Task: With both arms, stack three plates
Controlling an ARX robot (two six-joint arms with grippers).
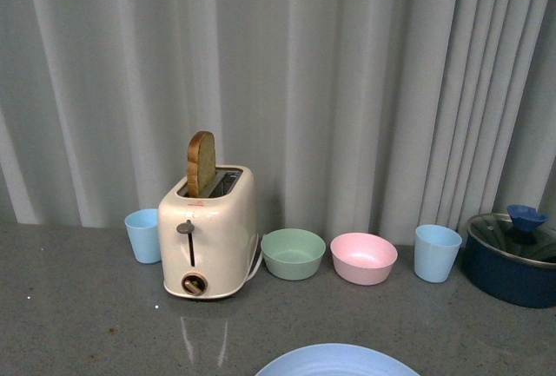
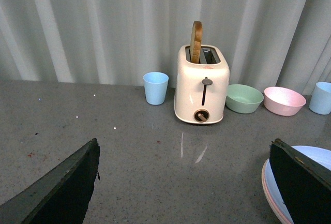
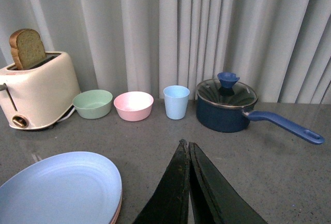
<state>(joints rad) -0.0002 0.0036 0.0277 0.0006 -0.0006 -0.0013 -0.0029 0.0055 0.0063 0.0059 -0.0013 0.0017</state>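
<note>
A light blue plate (image 1: 334, 360) shows only as an arc at the bottom edge of the front view. In the right wrist view this blue plate (image 3: 59, 188) lies on top of a pink plate, of which only the rim (image 3: 118, 211) peeks out. My right gripper (image 3: 185, 144) is shut and empty, hovering beside the stack and apart from it. My left gripper (image 2: 183, 142) is open over bare tabletop. The blue plate (image 2: 274, 185) and pink rim (image 2: 264, 182) lie just past one of its fingers (image 2: 302, 182). Neither arm shows in the front view.
Along the curtain stand a cream toaster (image 1: 208, 233) holding a bread slice, a blue cup (image 1: 143, 235), a green bowl (image 1: 293, 253), a pink bowl (image 1: 363, 258), a second blue cup (image 1: 436, 253) and a lidded blue pot (image 1: 512, 259) with its handle (image 3: 287, 125) pointing outward.
</note>
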